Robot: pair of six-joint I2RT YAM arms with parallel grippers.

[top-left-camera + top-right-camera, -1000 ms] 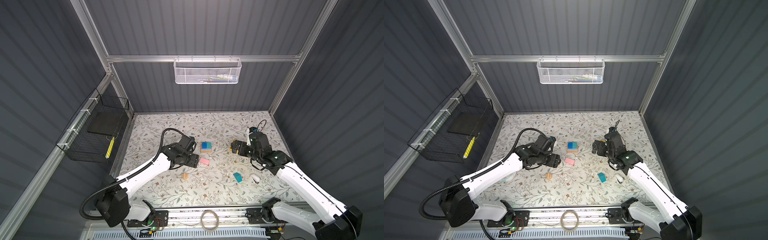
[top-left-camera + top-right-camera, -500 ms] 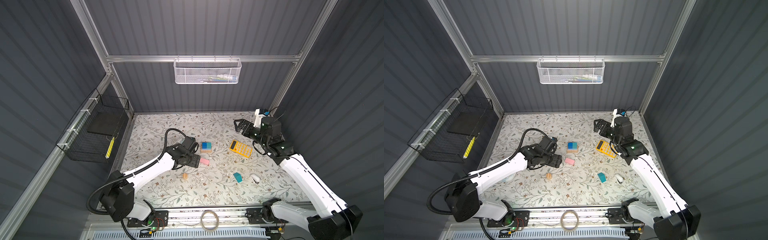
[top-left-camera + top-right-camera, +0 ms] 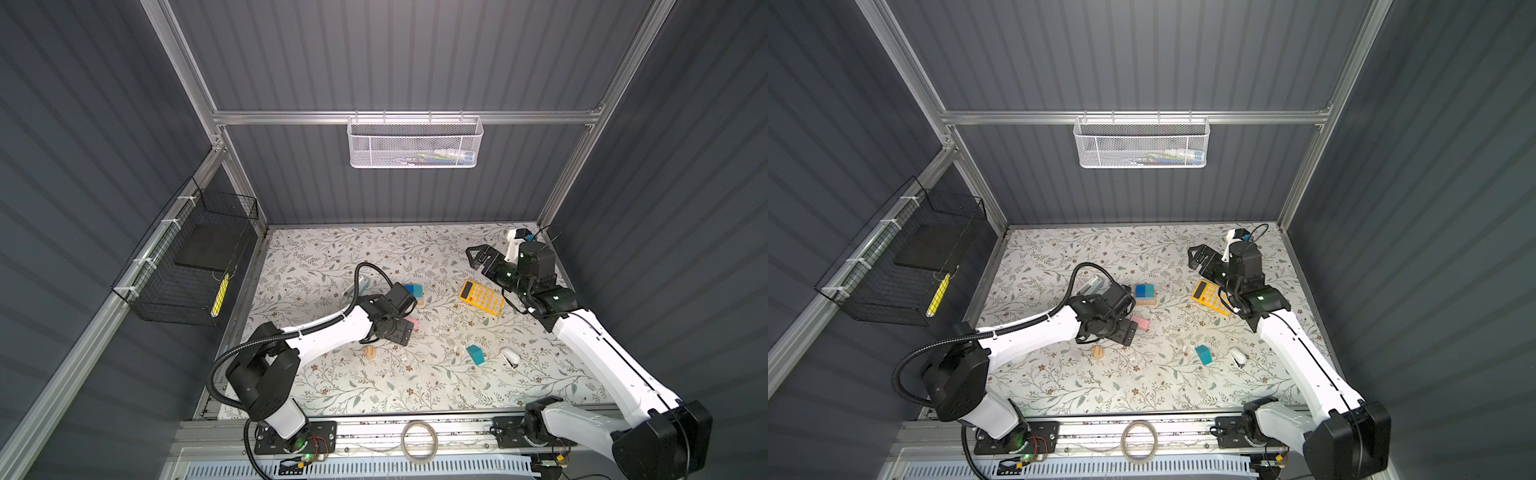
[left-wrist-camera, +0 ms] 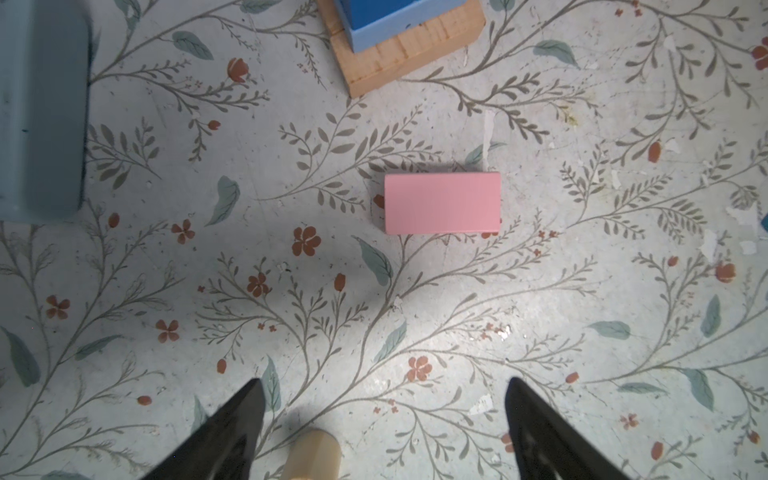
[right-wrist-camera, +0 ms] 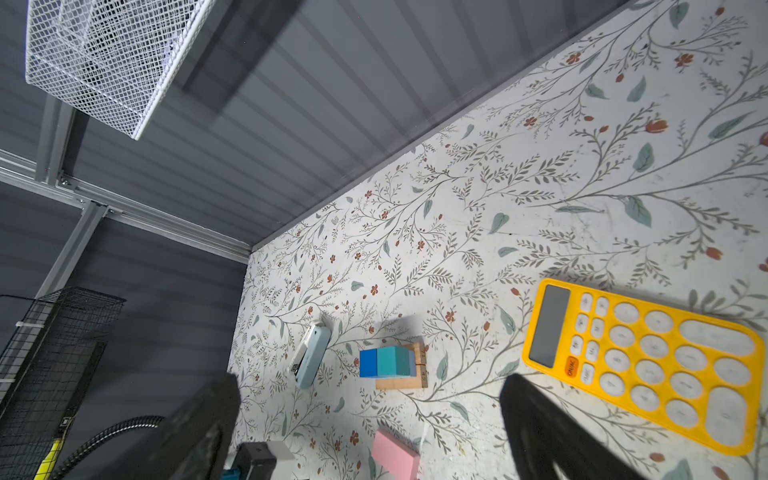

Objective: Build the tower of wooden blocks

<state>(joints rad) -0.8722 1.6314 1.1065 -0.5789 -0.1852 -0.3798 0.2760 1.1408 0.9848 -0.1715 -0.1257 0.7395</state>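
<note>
Floral-print tabletop [image 3: 332, 257], boxed in by grey ribbed walls, with a white mesh basket [image 3: 415, 143] hung on the back wall. Near mid-table in both top views: wood block tower [image 3: 413, 291] [image 3: 1145, 293], only partly built, with tan bars at the base, light blue above, and dark blue and teal side by side on top (layers plainest from the right wrist).

Just in front of the tower, apart from it: pink block [image 4: 441, 203], flat on the table and untouched. Over the table on the near side of that block: left gripper [image 4: 384, 384], jaws spread wide, nothing between them. Low between its fingers in the wrist view, lying on the table: tan round piece [image 4: 311, 455].

Left of the tower, near it: pale blue stapler [image 5: 311, 357]. Right of the tower, apart: yellow calculator [image 3: 482, 297]. Well off to the tower's front right: teal roof piece [image 3: 475, 354], loose on the table.

Raised above the table, beyond the calculator from the tower: right gripper [image 5: 370, 381], jaws wide apart, holding nothing.
</note>
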